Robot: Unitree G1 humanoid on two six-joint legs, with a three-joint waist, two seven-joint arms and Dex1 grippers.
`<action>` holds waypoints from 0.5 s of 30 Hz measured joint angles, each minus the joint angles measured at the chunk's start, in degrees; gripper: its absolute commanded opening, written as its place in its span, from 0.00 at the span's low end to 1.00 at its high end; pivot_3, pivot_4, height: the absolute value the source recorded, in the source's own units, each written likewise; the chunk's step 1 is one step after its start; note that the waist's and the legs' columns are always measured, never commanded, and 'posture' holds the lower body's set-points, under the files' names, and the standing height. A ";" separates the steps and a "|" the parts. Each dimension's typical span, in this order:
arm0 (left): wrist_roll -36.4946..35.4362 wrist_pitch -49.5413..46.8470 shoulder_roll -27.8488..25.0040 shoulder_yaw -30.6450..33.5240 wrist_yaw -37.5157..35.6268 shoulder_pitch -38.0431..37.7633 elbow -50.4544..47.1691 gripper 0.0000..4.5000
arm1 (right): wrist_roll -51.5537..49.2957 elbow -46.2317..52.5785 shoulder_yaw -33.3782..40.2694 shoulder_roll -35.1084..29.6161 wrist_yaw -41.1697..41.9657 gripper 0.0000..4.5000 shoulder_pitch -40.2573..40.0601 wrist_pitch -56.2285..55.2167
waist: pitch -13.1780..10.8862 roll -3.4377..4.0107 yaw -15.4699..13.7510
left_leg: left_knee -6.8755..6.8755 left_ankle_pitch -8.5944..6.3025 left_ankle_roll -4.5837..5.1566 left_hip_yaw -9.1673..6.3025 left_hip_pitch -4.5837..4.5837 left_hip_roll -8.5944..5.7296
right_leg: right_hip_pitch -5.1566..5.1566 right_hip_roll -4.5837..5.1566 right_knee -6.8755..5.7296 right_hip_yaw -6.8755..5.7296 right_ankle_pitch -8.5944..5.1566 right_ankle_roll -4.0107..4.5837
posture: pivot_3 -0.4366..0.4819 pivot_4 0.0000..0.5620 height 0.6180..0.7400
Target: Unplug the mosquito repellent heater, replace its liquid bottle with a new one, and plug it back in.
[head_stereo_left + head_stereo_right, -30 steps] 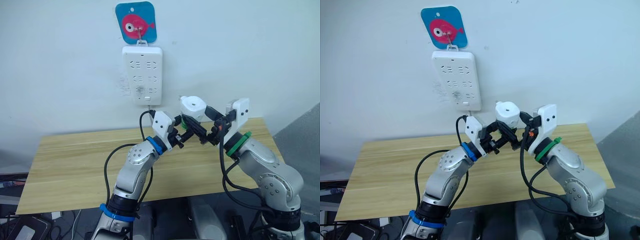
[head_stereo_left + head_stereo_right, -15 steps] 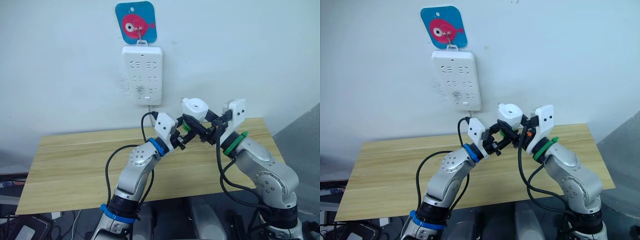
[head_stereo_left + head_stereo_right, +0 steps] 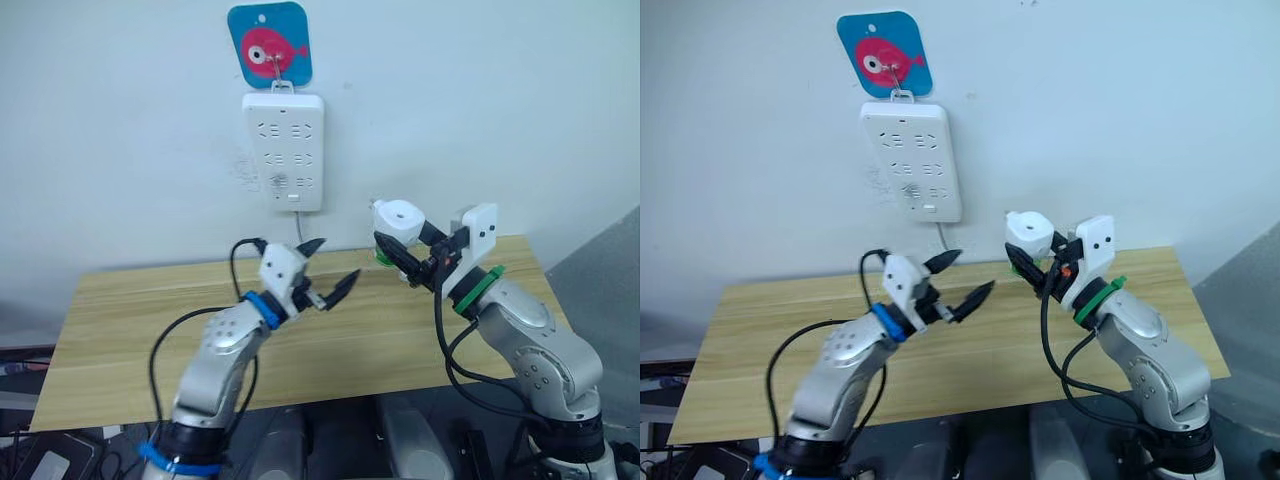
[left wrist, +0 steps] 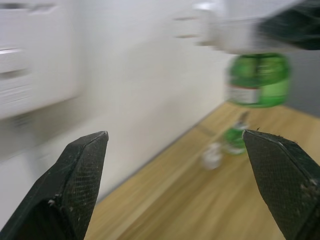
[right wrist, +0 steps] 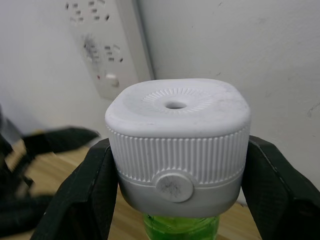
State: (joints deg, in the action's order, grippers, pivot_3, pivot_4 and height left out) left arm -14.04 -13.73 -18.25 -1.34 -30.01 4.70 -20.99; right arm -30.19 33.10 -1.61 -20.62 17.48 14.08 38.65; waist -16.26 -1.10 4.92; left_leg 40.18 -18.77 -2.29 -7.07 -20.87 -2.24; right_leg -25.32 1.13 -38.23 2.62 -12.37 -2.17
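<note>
The right gripper (image 3: 410,262) is squeezed tight on the mosquito repellent heater (image 3: 398,219). It holds the heater up in the air, above the back edge of the wooden table (image 3: 130,340), toward the back right corner. The little round hole in the heater points up. A green liquid bottle (image 5: 181,226) hangs under the heater, joined on.

The left gripper (image 3: 328,268) has its fingers spread wide and holds nothing. It floats over the middle of the table, near the back edge and well apart from the heater.

On the table by the back edge, in the left wrist view, stands another small green bottle (image 4: 233,139) with something small and pale (image 4: 212,156) just beside it. They are too blurry to say more.

The white power strip (image 3: 283,151) hangs on the wall above the table, under a blue card with a pink fish (image 3: 269,44). Nothing is plugged into it.

So the unplugging looks done. The bottle in the heater is probably the new one, with the other one set down on the table. I think what is left is to push the heater back into the strip.
</note>
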 measured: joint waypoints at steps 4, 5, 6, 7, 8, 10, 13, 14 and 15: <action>-0.71 -0.69 -3.60 7.15 1.92 2.14 -1.51 1.00 | 0.92 -0.72 -0.21 -0.33 1.46 0.68 0.01 -1.77 | 0.03 -0.02 -0.41 | -0.16 0.05 -0.09 -0.01 -0.04 0.00 | 0.02 0.00 0.24 -0.10 0.05 0.07 | 0.41 0.37 1.00; -1.08 -0.67 -4.93 9.00 1.89 3.84 -1.45 1.00 | 1.10 -0.99 -0.21 -0.26 1.63 0.68 0.04 -1.95 | 0.05 -0.04 -0.58 | -0.18 0.06 -0.10 -0.02 -0.06 0.00 | 0.01 0.00 0.26 -0.12 0.05 0.07 | 0.41 0.37 1.00; -1.46 -0.58 -6.40 10.34 1.52 5.41 -1.21 1.00 | 1.18 -1.25 -0.22 -0.11 1.86 0.68 0.16 -2.10 | 0.07 -0.04 -0.77 | -0.19 0.06 -0.11 -0.02 -0.06 -0.01 | 0.01 0.01 0.26 -0.12 0.05 0.07 | 0.41 0.37 1.00; -1.69 -0.48 -7.44 11.17 1.01 6.36 -0.95 1.00 | 1.24 -1.45 -0.22 -0.04 2.13 0.68 0.25 -2.17 | 0.10 -0.02 -0.89 | -0.21 0.06 -0.11 -0.01 -0.06 -0.02 | 0.01 0.02 0.29 -0.11 0.05 0.07 | 0.41 0.36 1.00; -2.15 -0.19 -8.55 11.48 -0.30 7.61 0.06 1.00 | 1.24 -1.73 -0.22 -0.07 2.62 0.68 0.33 -2.21 | 0.16 0.00 -1.18 | -0.23 0.06 -0.12 0.00 -0.06 -0.06 | 0.01 0.05 0.29 -0.10 0.05 0.07 | 0.41 0.36 1.00; -3.16 0.22 -10.15 11.08 -3.46 10.71 4.01 1.00 | 0.78 -1.95 -0.29 -0.07 3.72 0.68 0.74 -2.06 | 0.19 -0.01 -1.62 | -0.24 0.07 -0.14 0.00 -0.07 -0.06 | 0.00 0.05 0.32 -0.11 0.06 0.08 | 0.41 0.36 1.00; -3.99 0.51 -11.37 9.86 -7.61 14.66 9.18 1.00 | -0.41 -1.85 -0.39 0.42 4.64 0.68 1.72 -1.53 | 0.20 -0.02 -1.72 | -0.27 0.08 -0.16 -0.02 -0.08 -0.05 | -0.01 0.04 0.34 -0.13 0.06 0.08 | 0.39 0.35 1.00; -4.03 0.78 -11.48 9.22 -9.07 16.48 11.38 1.00 | -0.69 -1.81 -0.34 0.41 4.87 0.68 2.13 -1.11 | 0.20 -0.02 -1.75 | -0.27 0.10 -0.18 -0.03 -0.09 -0.06 | -0.01 0.06 0.33 -0.14 0.06 0.08 | 0.39 0.35 1.00; -4.03 1.20 -11.71 8.57 -10.47 18.40 13.84 1.00 | -1.04 -1.65 -0.33 0.43 4.97 0.68 2.59 -0.65 | 0.21 -0.03 -1.70 | -0.27 0.15 -0.29 -0.03 -0.10 -0.05 | -0.02 0.06 0.34 -0.15 0.06 0.09 | 0.39 0.35 1.00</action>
State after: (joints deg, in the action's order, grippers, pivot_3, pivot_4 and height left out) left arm -18.07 -12.54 -29.96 7.23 -40.48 23.10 -7.15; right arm -31.23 31.45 -1.94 -20.19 22.45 16.67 38.00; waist -16.06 -1.13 3.22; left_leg 39.90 -18.61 -2.58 -7.10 -20.97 -2.29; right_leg -25.34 1.18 -37.89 2.47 -12.31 -2.08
